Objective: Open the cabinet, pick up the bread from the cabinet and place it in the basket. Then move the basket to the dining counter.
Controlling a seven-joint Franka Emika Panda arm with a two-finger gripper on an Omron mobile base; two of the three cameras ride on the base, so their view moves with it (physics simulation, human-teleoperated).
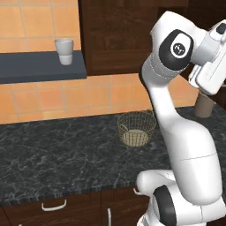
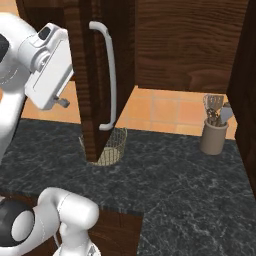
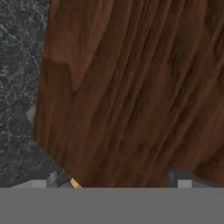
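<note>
The dark wood cabinet [image 1: 114, 35] hangs above the black counter. Its door [image 2: 92, 100] is swung out towards me and seen nearly edge-on, with the long silver bar handle [image 2: 109, 75] on its face. My gripper [image 2: 67, 67] is raised just left of that door, open and holding nothing. In the hand view my gripper [image 3: 116, 181] faces the door's wood grain [image 3: 131, 87] from close by, fingertips [image 3: 52, 179] wide apart. The wire basket [image 1: 137, 128] stands on the counter below, partly behind the door [image 2: 114, 147]. The bread and the dining counter are out of view.
The black marbled counter [image 1: 66, 154] runs across the front. A brown holder with utensils [image 2: 214, 131] stands at the right by the wall. A white cup [image 1: 64, 51] sits on a dark shelf [image 1: 39, 66] at the left. Low cabinets with curved handles [image 1: 54, 205] are below.
</note>
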